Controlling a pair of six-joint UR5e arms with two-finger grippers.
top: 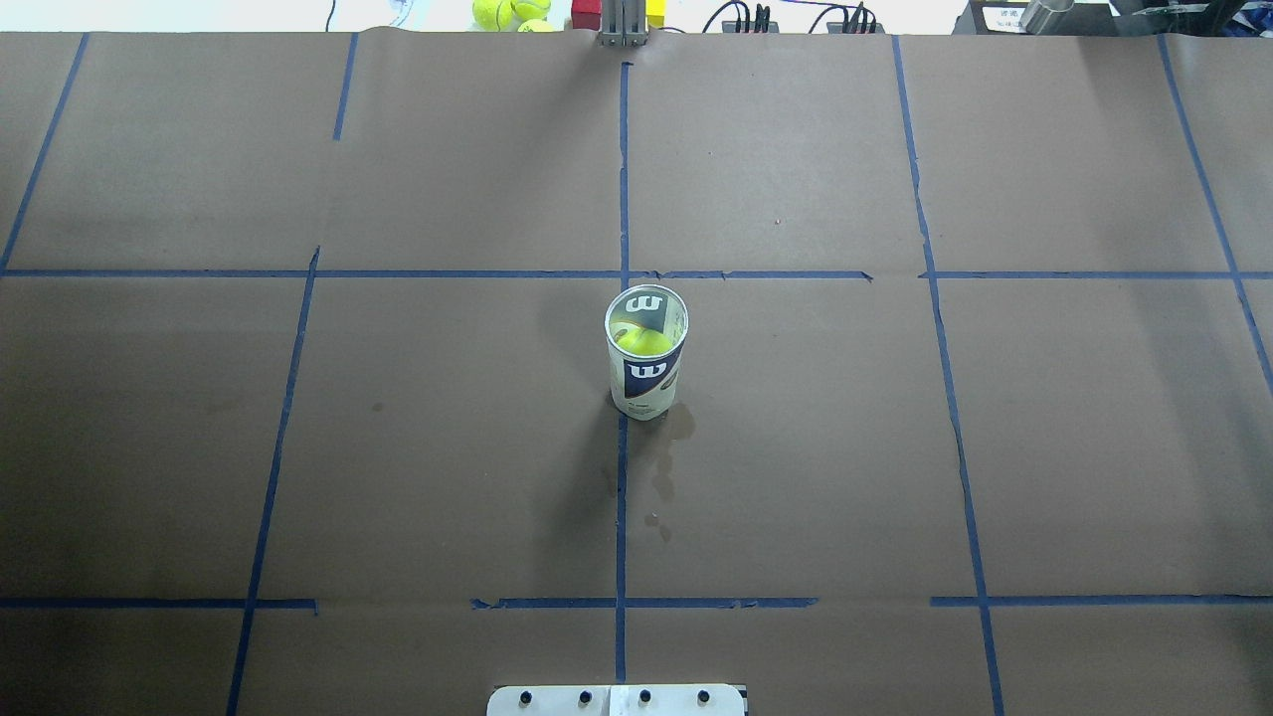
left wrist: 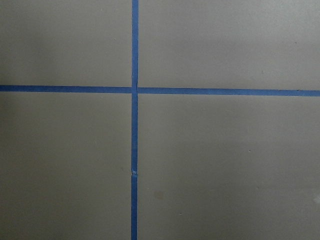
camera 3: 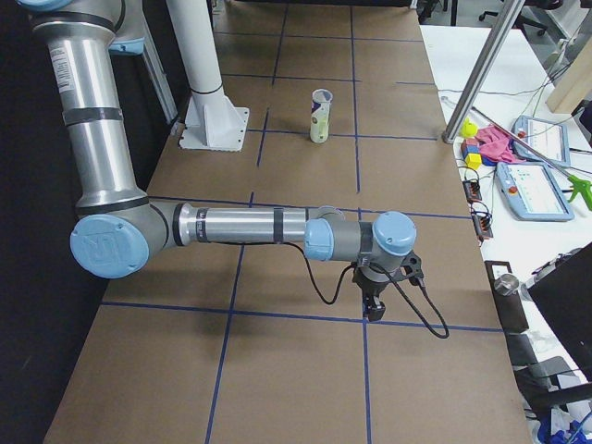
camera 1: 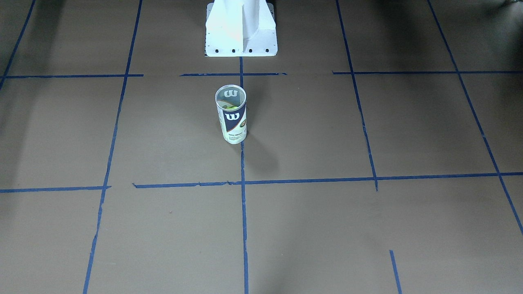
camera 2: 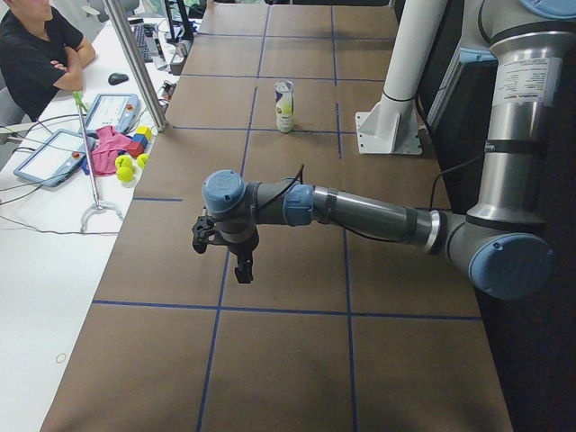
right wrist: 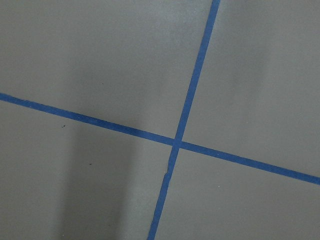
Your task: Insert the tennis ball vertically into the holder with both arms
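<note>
The holder [top: 646, 383] stands upright at the middle of the brown table, its open mouth up. It also shows as a small can in the side views [camera 2: 284, 106] [camera 3: 320, 116]. The tennis ball [top: 641, 341] sits inside it, a sliver of yellow-green below the rim [camera 1: 231, 108]. My left gripper [camera 2: 241, 268] hangs over the table's left end, far from the holder. My right gripper [camera 3: 372, 308] hangs over the right end, just as far away. I cannot tell whether either is open or shut. Both wrist views show only brown paper and blue tape.
The white pedestal base [camera 1: 241, 28] stands behind the holder. Blue tape lines [top: 622, 497] grid the paper. Spare tennis balls [top: 507, 12] and blocks lie past the far edge. A person [camera 2: 36, 49], tablets and a metal pole [camera 2: 135, 63] are at the side table.
</note>
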